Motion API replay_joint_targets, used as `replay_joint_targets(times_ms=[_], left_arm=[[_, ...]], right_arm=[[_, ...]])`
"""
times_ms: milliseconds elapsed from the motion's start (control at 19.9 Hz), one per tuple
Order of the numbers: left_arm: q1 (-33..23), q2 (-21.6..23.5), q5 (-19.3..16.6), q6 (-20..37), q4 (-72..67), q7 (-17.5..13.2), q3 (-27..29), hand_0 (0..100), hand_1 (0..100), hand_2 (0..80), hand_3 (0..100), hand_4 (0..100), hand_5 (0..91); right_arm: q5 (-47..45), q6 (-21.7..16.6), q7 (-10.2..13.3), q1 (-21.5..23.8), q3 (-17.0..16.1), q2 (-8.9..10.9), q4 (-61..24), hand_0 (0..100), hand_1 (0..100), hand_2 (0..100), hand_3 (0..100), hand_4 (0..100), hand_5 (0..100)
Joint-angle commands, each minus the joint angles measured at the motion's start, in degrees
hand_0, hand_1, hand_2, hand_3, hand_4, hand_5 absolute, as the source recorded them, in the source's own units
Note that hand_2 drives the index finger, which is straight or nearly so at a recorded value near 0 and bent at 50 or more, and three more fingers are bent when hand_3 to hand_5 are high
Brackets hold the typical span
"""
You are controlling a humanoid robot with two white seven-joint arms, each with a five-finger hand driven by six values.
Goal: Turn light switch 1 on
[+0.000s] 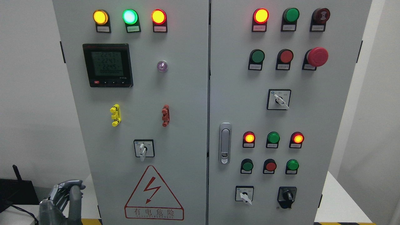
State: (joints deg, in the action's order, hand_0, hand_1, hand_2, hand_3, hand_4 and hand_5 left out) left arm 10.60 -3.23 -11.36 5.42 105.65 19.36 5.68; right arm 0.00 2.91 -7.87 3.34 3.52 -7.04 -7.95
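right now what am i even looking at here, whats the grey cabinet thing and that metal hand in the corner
This single picture comes from a camera on a humanoid robot's head, facing a grey electrical cabinet with two doors. The left door carries three lit lamps, yellow, green and red, a digital meter, a rotary switch and a lightning warning sign. The right door has a door handle, more lamps and push buttons, a big red emergency stop button and more rotary switches. At the lower left is the left robot hand, raised beside the cabinet, fingers relaxed, holding nothing and touching nothing. The right hand is out of view.
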Motion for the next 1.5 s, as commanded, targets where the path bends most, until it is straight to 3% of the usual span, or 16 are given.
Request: replay_joint_targets(times_ms=[0,150,502,752,953,1154,1455], left_arm=[[2.8,-2.0,-3.1,-2.9,1.9,2.0,-11.8,1,37,54.1,69,73,60.3],[3.5,-2.1,-5.4,-7.1,1.9,5.8,-12.9,0,43,55.4,71,74,61.2],[3.5,-2.1,-6.4,-13.7,1.7,6.5,-13.1,0,48,57.4,72,76,64.2],[4.8,-2.2,-7.7,-18.9,1.7,9.5,-14.4,0,51,57.8,73,76,64.8],[5.8,-2.4,-7.8,-20.5,1.6,10.3,-15.3,1,52,56.9,73,76,65.0],[8.5,-2.5,-7.7,-24.2,1.1,13.7,-16.6,3,53,56.4,73,76,65.0],[9.7,-2.6,-7.5,-25.8,-0.3,14.2,-16.9,6,53,56.1,73,76,64.9]], right_arm=[[-1.1,0.0,0.0,0.0,0.0,0.01,0.0,12,39,0,0,0,0],[-1.1,0.0,0.0,0.0,0.0,0.01,0.0,12,39,0,0,0,0],[-1.1,0.0,0.0,0.0,0.0,0.01,0.0,12,39,0,0,0,0],[-1.0,0.0,0.0,0.0,0.0,0.01,0.0,12,39,0,0,0,0],[-1.1,0.0,0.0,0.0,0.0,0.01,0.0,12,39,0,0,0,0],[-1.1,0.0,0.0,0.0,0.0,0.01,0.0,12,39,0,0,0,0],[-1.0,0.0,0.0,0.0,0.0,0.01,0.0,12,39,0,0,0,0]])
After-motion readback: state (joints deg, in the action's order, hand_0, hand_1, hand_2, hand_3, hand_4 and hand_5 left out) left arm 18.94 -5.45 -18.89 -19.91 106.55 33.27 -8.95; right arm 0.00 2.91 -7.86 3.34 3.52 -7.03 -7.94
